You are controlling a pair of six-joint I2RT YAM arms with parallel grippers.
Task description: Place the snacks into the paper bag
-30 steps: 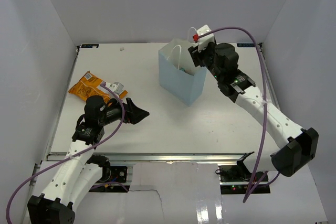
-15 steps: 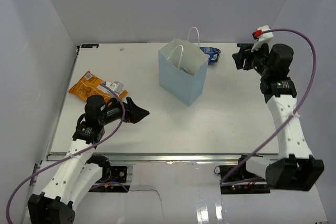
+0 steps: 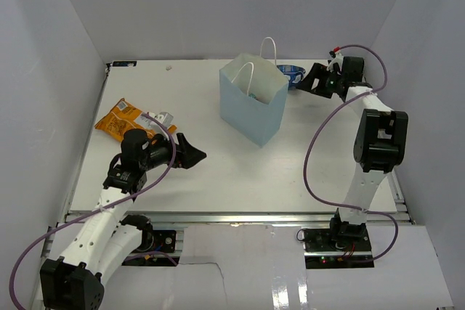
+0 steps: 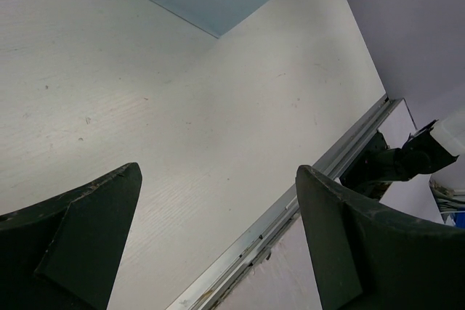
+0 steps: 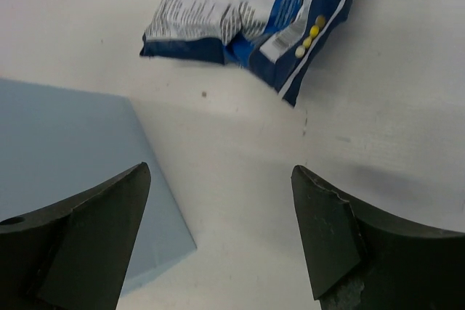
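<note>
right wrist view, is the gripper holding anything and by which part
Nothing held: the right gripper stands open and empty; the blue foil snack packet lies beyond it.

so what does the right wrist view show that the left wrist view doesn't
Only the right wrist view: a blue foil snack packet with white label print, flat on the white table beyond the open right claw. Only the left wrist view: the table's metal edge rail, past the open left claw. Both: part of the light-blue paper bag and bare tabletop.
</note>
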